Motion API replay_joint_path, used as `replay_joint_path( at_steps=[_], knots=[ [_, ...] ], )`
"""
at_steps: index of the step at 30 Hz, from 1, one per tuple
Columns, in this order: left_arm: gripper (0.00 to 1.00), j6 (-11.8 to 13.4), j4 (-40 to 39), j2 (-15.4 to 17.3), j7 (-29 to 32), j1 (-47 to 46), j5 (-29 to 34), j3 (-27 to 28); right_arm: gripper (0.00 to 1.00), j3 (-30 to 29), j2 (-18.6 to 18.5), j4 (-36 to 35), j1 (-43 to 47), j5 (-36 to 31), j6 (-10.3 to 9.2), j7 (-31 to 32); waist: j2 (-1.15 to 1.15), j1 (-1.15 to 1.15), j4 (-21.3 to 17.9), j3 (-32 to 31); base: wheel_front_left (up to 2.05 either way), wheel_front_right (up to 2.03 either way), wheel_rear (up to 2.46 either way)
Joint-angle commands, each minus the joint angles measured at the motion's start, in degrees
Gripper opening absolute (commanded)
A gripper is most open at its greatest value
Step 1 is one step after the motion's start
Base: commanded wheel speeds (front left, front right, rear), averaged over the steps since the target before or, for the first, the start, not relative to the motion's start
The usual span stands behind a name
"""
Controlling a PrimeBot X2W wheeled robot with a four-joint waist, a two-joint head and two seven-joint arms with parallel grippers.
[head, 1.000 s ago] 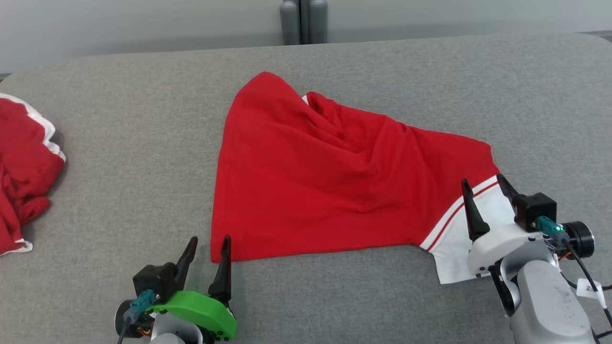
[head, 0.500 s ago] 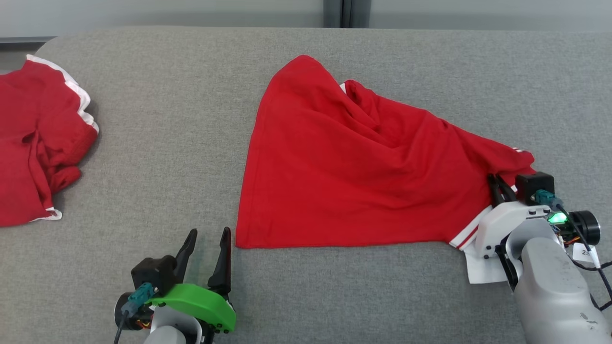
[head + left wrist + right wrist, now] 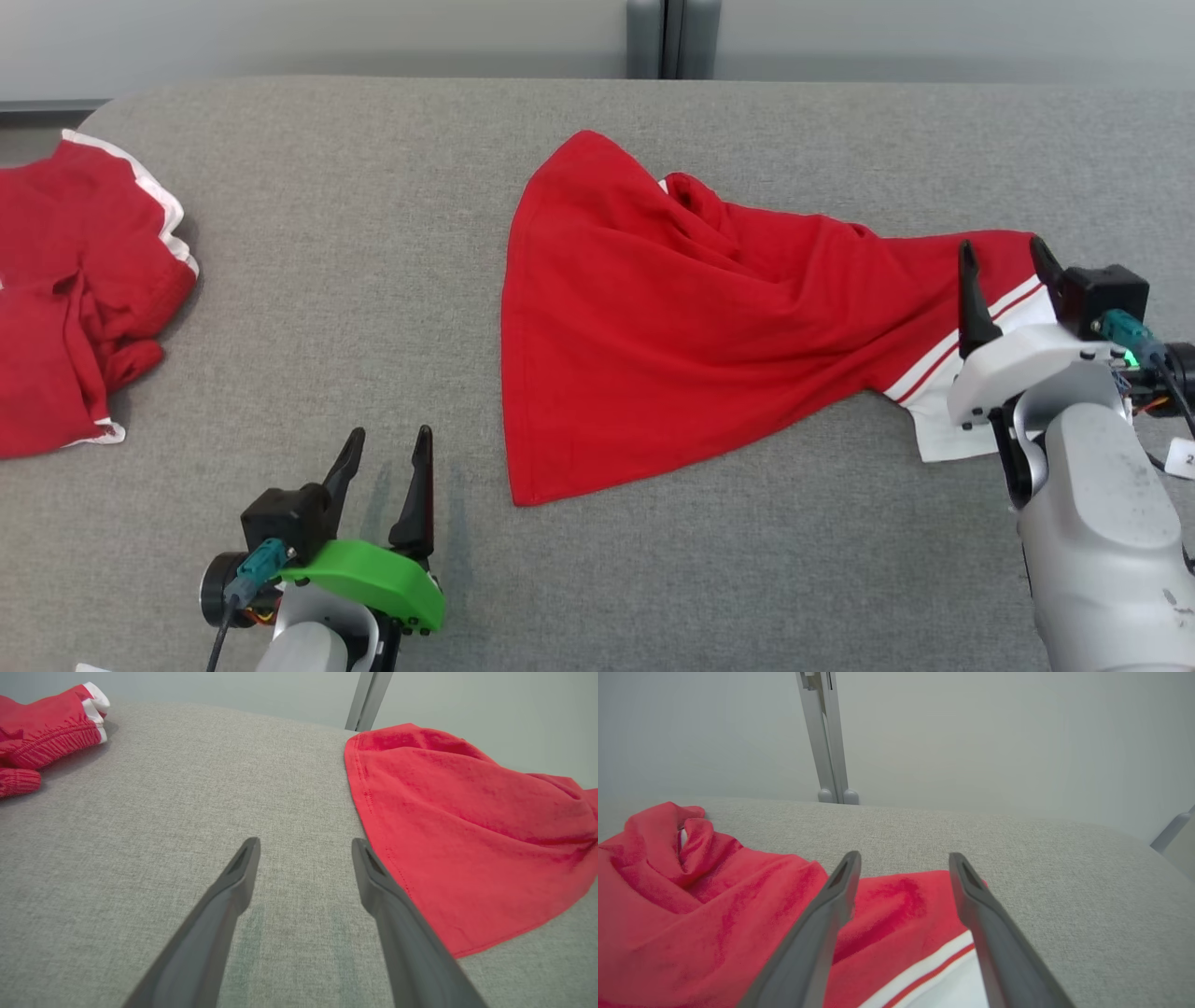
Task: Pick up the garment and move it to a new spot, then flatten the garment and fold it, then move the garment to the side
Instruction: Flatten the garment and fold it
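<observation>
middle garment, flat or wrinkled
Wrinkled: the garment lies spread out, yet folds run across it and cloth bunches near its far edge.

Crumpled red clothing (image 3: 79,289) (white-trimmed) lies on the grey table (image 3: 327,280).

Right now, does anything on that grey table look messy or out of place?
Yes. The red garment in the middle lies askew, pulled into a lopsided triangle with deep creases bunched toward its far side. A second red garment sits crumpled at the left edge of the table.
</observation>
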Motion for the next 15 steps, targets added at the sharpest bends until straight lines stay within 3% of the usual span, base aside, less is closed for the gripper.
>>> replay_joint_path(
  at_steps=[1, 9, 15],
  knots=[
    [1.00, -0.1, -0.2, 0.4, 0.0, 0.8, 1.0, 0.7, 1.00, 1.1, -0.3, -1.6, 2.7, 1.4, -0.08, -0.3, 0.00, 0.00, -1.3, -1.7, 0.00, 0.00, 0.00],
    [1.00, -0.1, -1.5, -0.4, 0.0, 4.2, 7.7, 5.1, 1.00, 6.7, -0.3, -13.1, 14.6, 7.4, -0.08, -0.3, 0.00, 0.00, -4.2, -5.9, 0.00, 0.00, 0.00],
    [1.00, -0.1, -2.9, -1.4, 0.0, 7.9, 10.2, 7.6, 1.00, 8.4, -0.3, -16.9, 22.3, 9.5, -0.08, -0.3, 0.00, 0.00, -5.7, -8.5, 0.00, 0.00, 0.00]
  ],
)
